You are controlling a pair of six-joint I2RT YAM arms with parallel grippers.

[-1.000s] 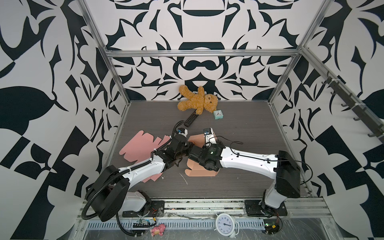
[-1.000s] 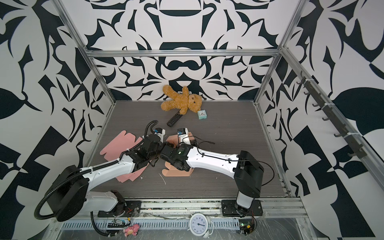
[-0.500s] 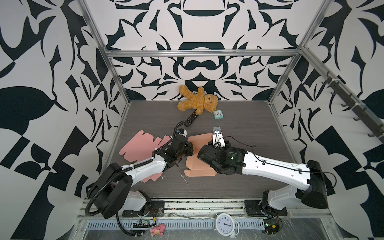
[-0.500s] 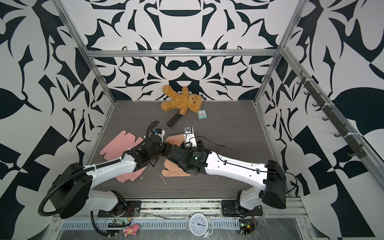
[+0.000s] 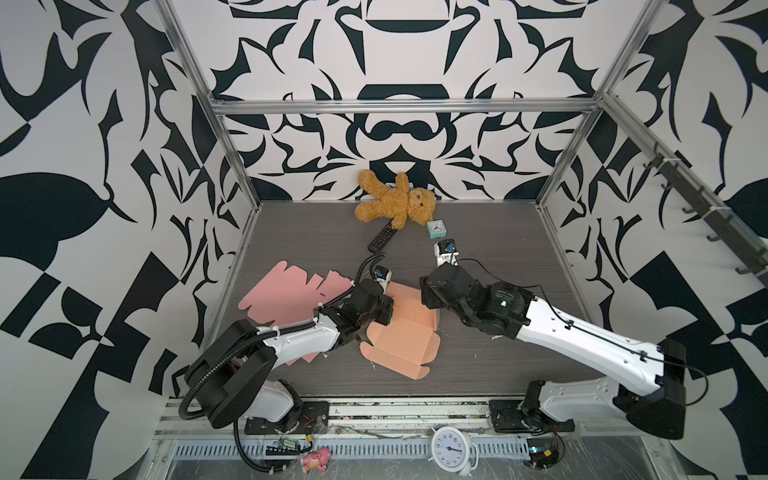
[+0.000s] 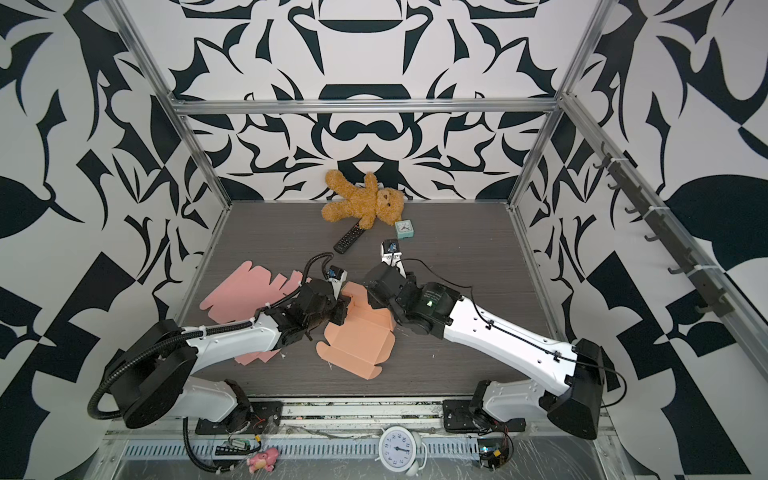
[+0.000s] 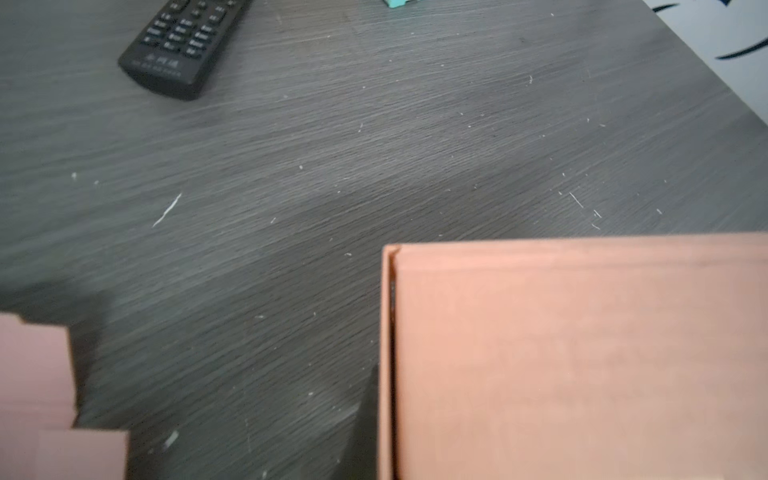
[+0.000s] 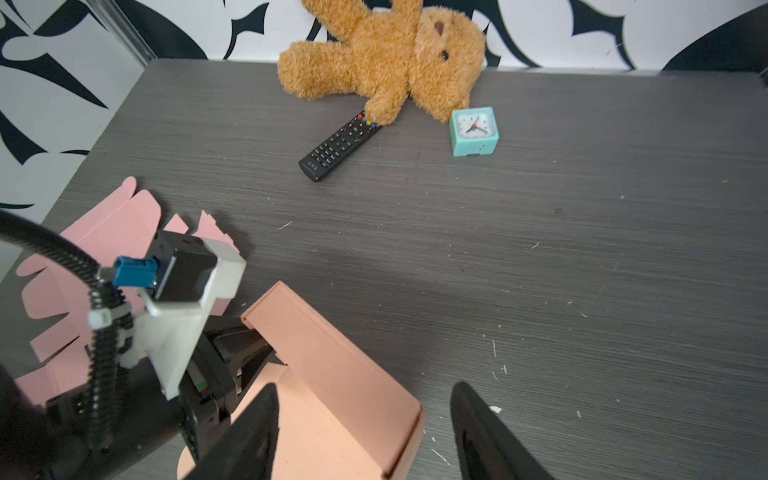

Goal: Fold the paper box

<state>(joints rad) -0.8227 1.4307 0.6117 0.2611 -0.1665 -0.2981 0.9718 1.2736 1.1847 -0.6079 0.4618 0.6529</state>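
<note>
The paper box (image 5: 399, 340) (image 6: 357, 340) is a peach cardboard sheet, partly folded, lying mid-table. In the right wrist view its far wall (image 8: 332, 353) stands upright. My left gripper (image 5: 385, 319) (image 6: 338, 313) is shut on the left end of that wall; the left wrist view shows the paper box (image 7: 582, 353) close up, its wall face-on. My right gripper (image 8: 365, 440) is open above the box's right corner, one finger (image 8: 249, 436) over the inside and the other outside over the table. In both top views it hovers at the box's far right (image 5: 428, 303).
Flat pink box sheets (image 5: 286, 299) (image 8: 95, 232) lie left of the box, partly under the left arm. At the back are a teddy bear (image 5: 395, 203) (image 8: 386, 62), a black remote (image 5: 381, 237) (image 7: 183, 41) and a small teal clock (image 5: 436, 228) (image 8: 473, 131).
My right gripper has opened and let go of the box, and its arm has swung back to the right. The left gripper has stayed shut on the box.
</note>
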